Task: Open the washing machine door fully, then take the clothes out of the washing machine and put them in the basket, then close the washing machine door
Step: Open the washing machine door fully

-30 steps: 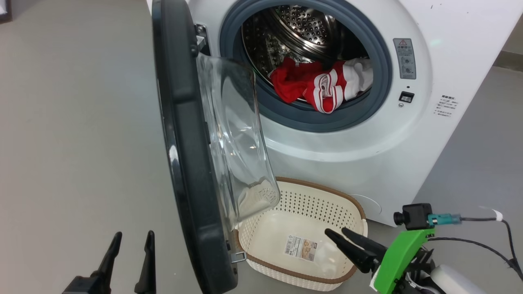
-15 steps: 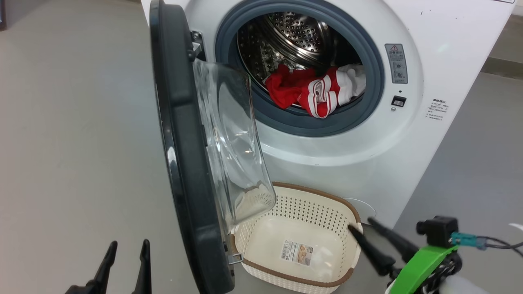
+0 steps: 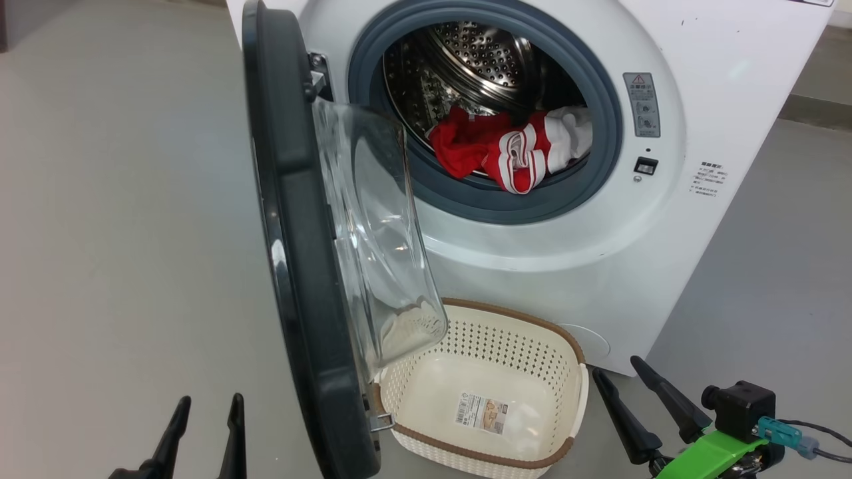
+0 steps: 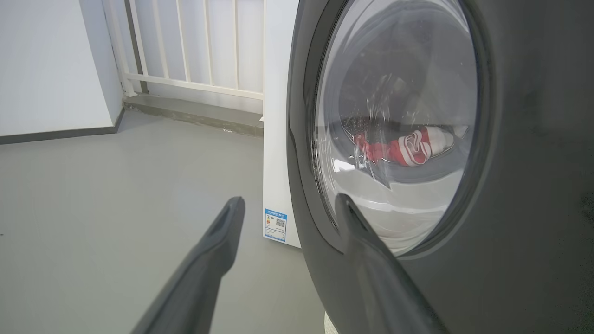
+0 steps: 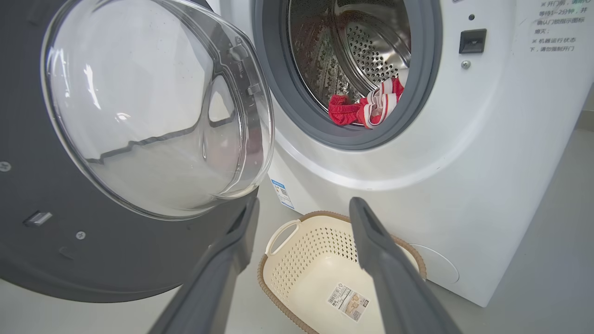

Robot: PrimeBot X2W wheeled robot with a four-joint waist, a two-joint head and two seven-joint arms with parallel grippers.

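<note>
Glass of the washing machine door [image 3: 297,266] veils a corner of the basket [image 3: 519,332].

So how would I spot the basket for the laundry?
Find the big white front-loading washing machine, its round black-rimmed glass door swung open. On the floor before it sits a small cream perforated plastic basket. Its brown rim and paper label inside set it apart.

The washing machine door [image 3: 293,233] stands swung out left, so the drum [image 3: 479,60] is reachable from the front. The door's glass bowl [image 3: 373,233] overhangs the basket [image 3: 506,346]'s left corner.
</note>
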